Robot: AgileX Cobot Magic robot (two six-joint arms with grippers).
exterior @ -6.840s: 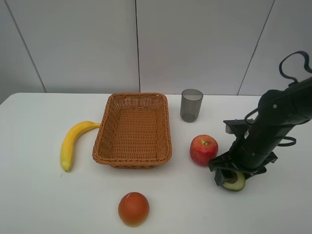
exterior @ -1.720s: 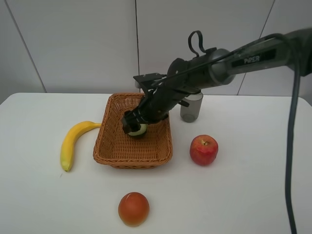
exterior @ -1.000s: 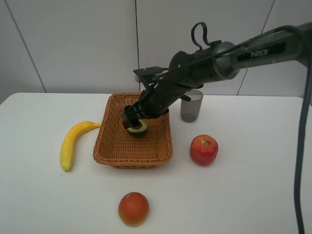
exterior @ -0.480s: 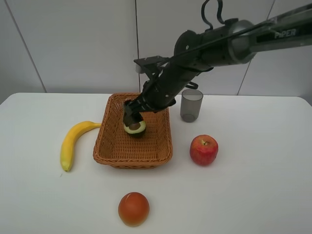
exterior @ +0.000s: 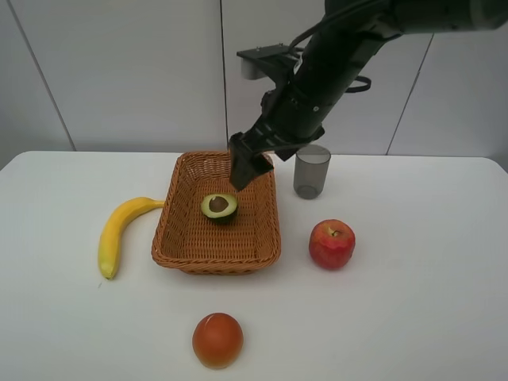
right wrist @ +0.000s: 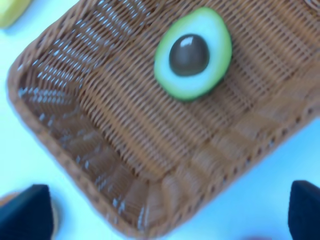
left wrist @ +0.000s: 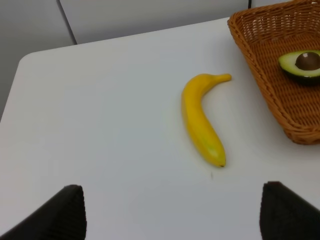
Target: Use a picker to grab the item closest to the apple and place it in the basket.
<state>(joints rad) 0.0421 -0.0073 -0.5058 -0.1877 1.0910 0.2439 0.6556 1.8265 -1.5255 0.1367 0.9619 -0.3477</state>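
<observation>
The halved avocado (exterior: 219, 206), green with a dark pit, lies cut side up inside the wicker basket (exterior: 270, 230). My right gripper (exterior: 244, 168) hangs open above the basket's back right part, clear of the avocado, with nothing held. In the right wrist view the avocado (right wrist: 193, 53) rests on the basket weave (right wrist: 125, 125), and the dark fingertips (right wrist: 22, 212) stand wide apart at the frame's corners. The red apple (exterior: 332, 244) sits on the table right of the basket. My left gripper (left wrist: 170, 215) is open over bare table near the banana (left wrist: 200, 120).
A yellow banana (exterior: 119, 234) lies left of the basket. An orange-red round fruit (exterior: 217, 340) sits near the front edge. A grey cup (exterior: 312, 170) stands behind the apple, close to my right arm. The basket (left wrist: 260, 80) and avocado (left wrist: 302, 64) also show in the left wrist view.
The right gripper carried the avocado from beside the apple into the basket, let it go, and has risen up and to the right. The avocado now lies free in the basket.
</observation>
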